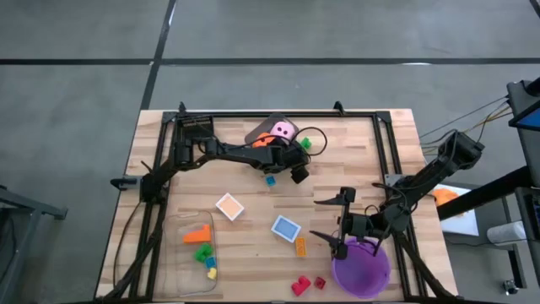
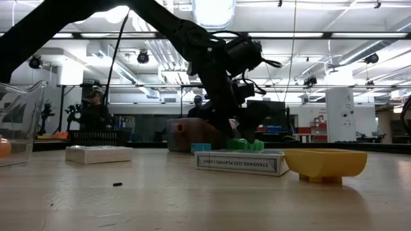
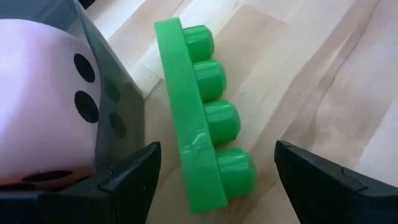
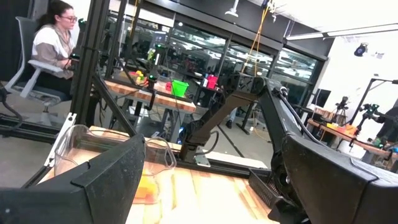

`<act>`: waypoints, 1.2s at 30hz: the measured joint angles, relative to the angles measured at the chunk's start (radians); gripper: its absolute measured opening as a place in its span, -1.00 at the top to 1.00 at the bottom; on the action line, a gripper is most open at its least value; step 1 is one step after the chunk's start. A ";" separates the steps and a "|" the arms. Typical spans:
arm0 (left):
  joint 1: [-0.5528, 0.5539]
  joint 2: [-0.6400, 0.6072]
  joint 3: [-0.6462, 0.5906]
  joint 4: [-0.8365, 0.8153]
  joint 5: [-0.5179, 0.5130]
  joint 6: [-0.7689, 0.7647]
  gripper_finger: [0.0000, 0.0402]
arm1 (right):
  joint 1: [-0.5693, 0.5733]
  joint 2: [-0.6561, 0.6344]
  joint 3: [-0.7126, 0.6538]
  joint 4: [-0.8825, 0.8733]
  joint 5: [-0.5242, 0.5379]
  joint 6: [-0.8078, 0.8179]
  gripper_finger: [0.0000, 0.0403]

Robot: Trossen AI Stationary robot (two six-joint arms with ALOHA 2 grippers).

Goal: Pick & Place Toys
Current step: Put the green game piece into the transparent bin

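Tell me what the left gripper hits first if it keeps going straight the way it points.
Most likely the green four-stud brick: it lies between the open fingers of the left gripper. The pink die sits just outside one finger.

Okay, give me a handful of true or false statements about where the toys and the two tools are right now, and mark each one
1. The left tool is open with a green brick between its fingers. True.
2. The pink die sits inside the purple bucket. False: it is on the table near the far edge, beside the left tool.
3. The right tool is open, next to the bucket. True.
4. The clear tray holds no toys. False: orange, green, blue and yellow pieces lie in it.
5. Two red bricks lie on the table near the bucket. True.
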 joint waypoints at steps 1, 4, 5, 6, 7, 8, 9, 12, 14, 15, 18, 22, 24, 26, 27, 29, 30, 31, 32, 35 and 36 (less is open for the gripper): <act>0.000 0.000 -0.002 -0.001 -0.001 0.002 -0.56 | 0.000 0.000 0.000 0.000 0.000 0.000 -0.83; 0.000 0.001 -0.003 -0.004 0.003 0.001 -0.51 | 0.000 0.000 0.000 0.000 0.000 0.000 -0.83; 0.000 0.002 -0.003 -0.004 0.003 0.001 -0.47 | 0.000 0.000 0.000 0.000 0.000 0.000 -0.83; 0.000 0.002 -0.003 -0.004 0.004 0.000 -0.41 | 0.000 0.000 0.000 0.000 0.000 0.000 -0.83; 0.000 0.002 -0.003 -0.005 0.005 0.000 -0.35 | 0.000 0.000 0.000 0.000 0.000 0.000 -0.83; 0.000 0.002 -0.003 -0.005 0.006 0.000 -0.27 | 0.000 0.000 0.000 0.000 0.000 0.000 -0.83; 0.000 0.002 -0.003 -0.006 0.007 -0.001 -0.19 | 0.000 0.000 0.000 0.000 0.000 0.000 -0.83; 0.000 0.003 -0.004 -0.006 0.007 -0.006 0.09 | 0.000 0.000 0.000 0.000 0.000 0.000 -0.83; 0.000 0.002 -0.004 -0.005 0.009 -0.017 0.31 | 0.000 0.000 0.000 0.000 0.000 0.000 -0.83; 0.000 0.002 -0.005 -0.008 0.005 -0.013 0.42 | 0.000 0.000 0.000 0.000 0.000 0.000 -0.83; 0.000 0.000 -0.005 -0.008 0.010 -0.017 0.74 | 0.000 0.000 0.000 0.000 0.000 0.000 -0.83; 0.000 -0.005 -0.005 -0.005 0.031 -0.024 0.97 | 0.000 0.000 0.000 0.000 0.000 0.000 -0.83; -0.001 -0.007 -0.005 -0.006 0.055 -0.021 1.00 | 0.000 0.000 0.000 0.000 0.000 0.000 -0.83; -0.003 -0.007 0.002 -0.024 0.080 -0.020 0.99 | 0.000 0.000 0.000 0.000 0.000 0.000 -0.83; -0.004 -0.007 0.005 -0.032 0.089 -0.019 0.99 | 0.000 0.000 0.000 0.000 0.000 0.000 -0.83; -0.012 -0.007 0.006 -0.038 0.111 -0.014 0.99 | 0.000 0.000 0.000 0.000 0.000 0.000 -0.83; -0.016 -0.007 0.006 -0.041 0.125 -0.006 0.99 | 0.000 0.000 0.000 0.000 0.000 0.000 -0.83; -0.019 -0.008 0.006 -0.041 0.149 0.002 0.99 | 0.000 0.000 0.000 0.000 0.000 0.000 -0.83; -0.022 -0.009 0.006 -0.041 0.180 0.010 0.99 | 0.000 0.000 0.000 0.000 0.000 0.000 -0.83; -0.035 -0.009 0.006 -0.041 0.208 0.018 0.99 | 0.000 0.000 0.000 0.000 0.000 0.000 -0.83; -0.039 -0.009 0.006 -0.042 0.209 0.018 0.99 | 0.000 0.000 0.000 0.000 0.000 0.000 -0.83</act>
